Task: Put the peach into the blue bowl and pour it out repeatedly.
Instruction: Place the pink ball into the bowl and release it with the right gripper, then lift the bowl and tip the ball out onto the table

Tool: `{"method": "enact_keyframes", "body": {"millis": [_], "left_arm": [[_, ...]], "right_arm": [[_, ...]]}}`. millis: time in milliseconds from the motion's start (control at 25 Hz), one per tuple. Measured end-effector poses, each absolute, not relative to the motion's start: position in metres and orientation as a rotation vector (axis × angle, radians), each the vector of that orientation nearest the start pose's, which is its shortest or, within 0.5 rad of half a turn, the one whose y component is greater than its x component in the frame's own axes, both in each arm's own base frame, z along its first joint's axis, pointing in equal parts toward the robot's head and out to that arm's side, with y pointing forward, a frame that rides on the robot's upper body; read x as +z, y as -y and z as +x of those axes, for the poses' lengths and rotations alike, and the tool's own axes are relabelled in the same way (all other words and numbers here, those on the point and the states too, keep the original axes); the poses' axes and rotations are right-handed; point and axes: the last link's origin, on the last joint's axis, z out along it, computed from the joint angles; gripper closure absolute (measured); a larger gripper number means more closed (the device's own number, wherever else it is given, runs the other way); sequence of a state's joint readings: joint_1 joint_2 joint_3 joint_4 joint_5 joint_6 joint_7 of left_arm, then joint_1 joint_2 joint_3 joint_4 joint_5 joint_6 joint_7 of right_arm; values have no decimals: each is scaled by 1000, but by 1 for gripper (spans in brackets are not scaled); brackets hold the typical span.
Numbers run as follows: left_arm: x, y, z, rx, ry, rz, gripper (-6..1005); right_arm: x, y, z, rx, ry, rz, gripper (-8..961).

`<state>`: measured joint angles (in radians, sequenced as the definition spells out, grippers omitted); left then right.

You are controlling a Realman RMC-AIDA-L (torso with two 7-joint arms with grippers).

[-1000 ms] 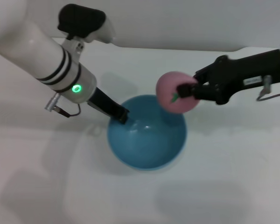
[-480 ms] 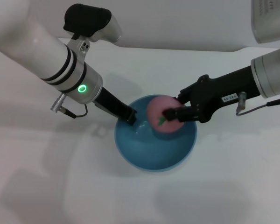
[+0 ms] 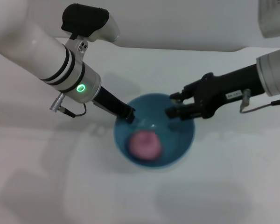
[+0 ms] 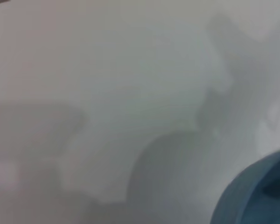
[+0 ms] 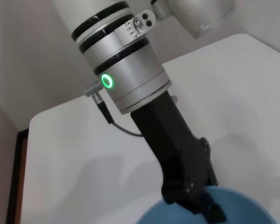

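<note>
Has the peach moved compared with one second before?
Yes. The peach dropped from above the blue bowl's right rim to its bottom; the right gripper released it.

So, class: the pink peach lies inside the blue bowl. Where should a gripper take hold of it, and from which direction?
Grip the peach across its round middle, coming straight down from above. It sits low in the blue bowl, whose wall blocks any sideways approach. The left gripper is at the bowl's rim on the robot's left, so the open right gripper, above the far rim, is probably better placed.
</note>
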<state>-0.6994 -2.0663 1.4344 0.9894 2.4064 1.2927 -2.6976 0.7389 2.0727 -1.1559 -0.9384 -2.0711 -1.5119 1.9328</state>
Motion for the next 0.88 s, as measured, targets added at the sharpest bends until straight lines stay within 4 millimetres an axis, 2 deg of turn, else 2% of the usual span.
{"method": "enact_keyframes", "body": {"millis": [160,280,400,560,680,880], "left_arm": [[-50,-379,-188,264,1222,-2531,999],[-59,-382,-185,235,1128,-2524,999],[-68,-387,-183,172,1002,-2497,999],[-85,-385,-177,63,754,-2465,999],[-92,-382,-173,2,559,-2416,999],[-101,-376,-170,-99,173,-2302,1000]], "right_arm": [[-8,-380,156,360,-680,-2925,522],[16,-387,173,619,-846,-2728,515],[40,-387,209,871,-1040,-2457,511],[57,-370,265,1078,-1264,-2140,507],[62,-353,298,1124,-1361,-1988,503],[65,-333,327,1148,-1437,-1855,497]]}}
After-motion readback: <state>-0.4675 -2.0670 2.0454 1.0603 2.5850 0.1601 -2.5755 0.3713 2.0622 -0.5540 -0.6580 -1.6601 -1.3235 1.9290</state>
